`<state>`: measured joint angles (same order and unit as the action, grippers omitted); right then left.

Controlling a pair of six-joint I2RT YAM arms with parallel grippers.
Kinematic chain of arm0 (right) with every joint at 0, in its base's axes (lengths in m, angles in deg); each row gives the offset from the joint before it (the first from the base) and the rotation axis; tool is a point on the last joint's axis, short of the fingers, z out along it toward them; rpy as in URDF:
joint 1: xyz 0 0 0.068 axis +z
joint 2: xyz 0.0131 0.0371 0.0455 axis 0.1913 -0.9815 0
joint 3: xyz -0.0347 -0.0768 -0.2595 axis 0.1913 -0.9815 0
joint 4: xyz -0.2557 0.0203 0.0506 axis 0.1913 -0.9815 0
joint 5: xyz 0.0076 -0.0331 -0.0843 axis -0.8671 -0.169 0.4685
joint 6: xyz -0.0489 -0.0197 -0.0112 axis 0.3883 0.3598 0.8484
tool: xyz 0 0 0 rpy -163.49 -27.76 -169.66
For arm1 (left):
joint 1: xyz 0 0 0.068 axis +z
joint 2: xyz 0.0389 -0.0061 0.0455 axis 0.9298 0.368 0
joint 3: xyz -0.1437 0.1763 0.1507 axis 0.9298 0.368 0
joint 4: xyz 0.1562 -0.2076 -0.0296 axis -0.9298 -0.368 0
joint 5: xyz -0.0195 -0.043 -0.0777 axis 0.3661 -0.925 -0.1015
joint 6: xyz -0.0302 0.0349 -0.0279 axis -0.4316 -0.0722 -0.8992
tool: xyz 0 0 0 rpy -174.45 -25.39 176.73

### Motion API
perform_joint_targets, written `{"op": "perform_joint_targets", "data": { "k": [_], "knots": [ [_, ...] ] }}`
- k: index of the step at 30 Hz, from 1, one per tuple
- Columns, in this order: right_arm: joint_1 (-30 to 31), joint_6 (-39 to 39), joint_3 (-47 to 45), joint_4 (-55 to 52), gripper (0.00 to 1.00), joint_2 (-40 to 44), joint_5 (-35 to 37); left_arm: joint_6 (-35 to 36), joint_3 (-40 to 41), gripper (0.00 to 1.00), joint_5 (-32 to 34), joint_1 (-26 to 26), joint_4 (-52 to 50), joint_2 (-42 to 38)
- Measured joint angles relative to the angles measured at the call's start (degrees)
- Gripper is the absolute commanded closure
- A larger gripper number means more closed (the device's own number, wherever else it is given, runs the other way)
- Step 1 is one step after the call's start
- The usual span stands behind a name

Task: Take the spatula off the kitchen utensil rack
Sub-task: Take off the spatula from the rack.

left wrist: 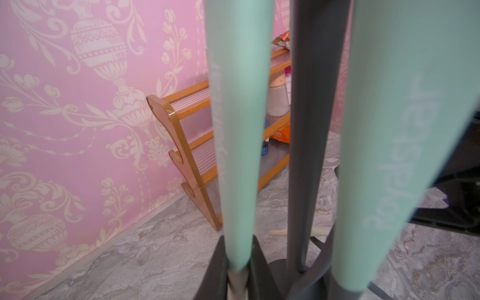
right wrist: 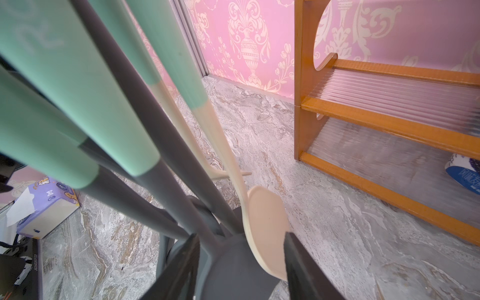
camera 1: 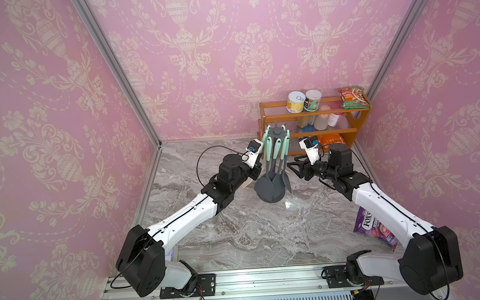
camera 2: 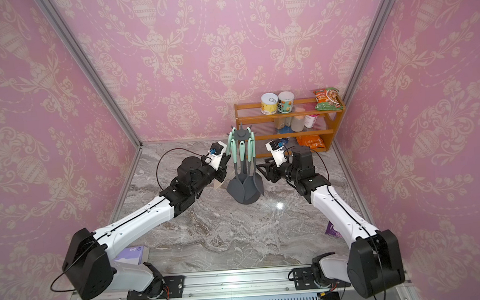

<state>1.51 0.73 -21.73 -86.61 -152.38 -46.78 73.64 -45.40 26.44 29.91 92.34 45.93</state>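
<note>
L tool clamps spatula handle, which hangs splayed at 9 o'clock of rack. R tool half-open, empty. Next, prob.: lift straight up.

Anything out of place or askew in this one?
One mint-handled utensil hangs splayed from the kitchen utensil rack, its cream blade angled out sideways, where the left gripper clamps its handle; the grey ones hang straight. A purple snack bag lies on the table, partly hidden by the right arm.

Kitchen utensil rack: dark grey, upright, just beyond left gripper. Spatula: mint handle, hanging, pinched in that gripper.
</note>
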Motion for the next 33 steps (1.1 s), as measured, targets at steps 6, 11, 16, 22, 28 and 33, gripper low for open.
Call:
{"op": "perform_joint_targets", "data": {
  "k": [6, 11, 16, 22, 28, 33],
  "knots": [
    [0.00, -0.13, 0.00, -0.02, 0.45, 0.00, 0.20, 2.43, 0.00, 0.95, 1.92, 0.00, -1.33, -0.96],
    [0.00, -0.13, 0.00, -0.04, 0.44, 0.00, 0.57, 4.92, 0.68, 0.95, 4.24, -0.04, -2.14, -2.73],
    [0.00, -0.13, 0.00, -0.22, 0.43, 0.22, 0.66, 6.75, 0.96, 0.96, 5.57, -0.04, -2.82, -3.82],
    [0.00, -0.07, -0.98, -0.39, 0.34, 2.25, 0.79, 7.98, 0.96, 0.96, 6.36, -0.04, -2.84, -3.91],
    [0.00, 0.11, -3.76, -0.59, 0.27, 6.75, -1.11, 8.13, 0.96, 0.97, 6.75, -0.04, -3.08, -4.24],
    [0.92, 0.22, -3.85, -0.13, 0.26, 7.93, -3.28, 8.13, 0.96, 1.00, 6.86, -0.04, -3.23, -4.57]
  ]
}}
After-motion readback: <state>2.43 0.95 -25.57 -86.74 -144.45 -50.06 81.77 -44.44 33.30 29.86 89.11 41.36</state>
